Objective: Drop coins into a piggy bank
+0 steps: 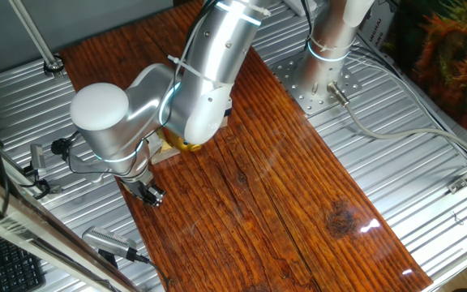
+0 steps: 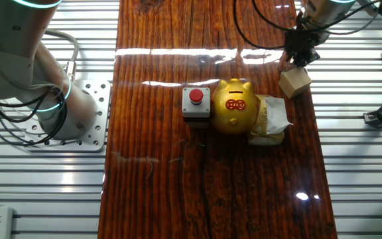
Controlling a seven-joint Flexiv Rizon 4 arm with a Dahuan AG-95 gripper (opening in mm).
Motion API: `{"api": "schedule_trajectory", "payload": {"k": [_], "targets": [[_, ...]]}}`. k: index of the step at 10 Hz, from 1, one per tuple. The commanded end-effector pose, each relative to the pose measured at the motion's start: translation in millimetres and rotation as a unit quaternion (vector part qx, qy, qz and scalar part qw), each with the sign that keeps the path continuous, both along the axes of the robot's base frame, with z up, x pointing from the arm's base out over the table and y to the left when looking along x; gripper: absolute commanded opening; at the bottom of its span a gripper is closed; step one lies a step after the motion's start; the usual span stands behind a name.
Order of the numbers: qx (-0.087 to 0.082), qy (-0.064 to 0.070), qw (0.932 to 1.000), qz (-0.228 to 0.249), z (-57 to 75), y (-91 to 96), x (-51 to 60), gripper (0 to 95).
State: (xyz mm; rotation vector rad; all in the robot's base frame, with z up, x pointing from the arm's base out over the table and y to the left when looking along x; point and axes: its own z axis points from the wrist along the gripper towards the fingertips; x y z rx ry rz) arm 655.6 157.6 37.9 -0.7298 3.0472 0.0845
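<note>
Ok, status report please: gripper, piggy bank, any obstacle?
Gripper by wooden block, jaw state unclear. Piggy bank upright, between red-button box and crumpled packet.

In one fixed view, the big silver arm (image 1: 193,89) covers almost all of the piggy bank (image 1: 186,147). Only a little gold bit peeks out under it, left of the middle. The gripper (image 1: 151,195) is small and dark at the lower left, so you cannot tell how its fingers stand.

In the other fixed view, the gripper (image 2: 297,54) is dark at the upper right, and its fingers blur together above the wooden block (image 2: 295,83). The top edge cuts off the arm.
</note>
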Motion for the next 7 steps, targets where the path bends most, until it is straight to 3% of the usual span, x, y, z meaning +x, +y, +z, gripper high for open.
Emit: {"api": "schedule_trajectory", "payload": {"k": [1,7], "targets": [[0.001,-0.001,1.0000,0.001,-1.8,-0.5,0.2,19.0],[0.003,-0.003,1.0000,0.003,-6.0,-1.0,-0.2,19.0]]}}
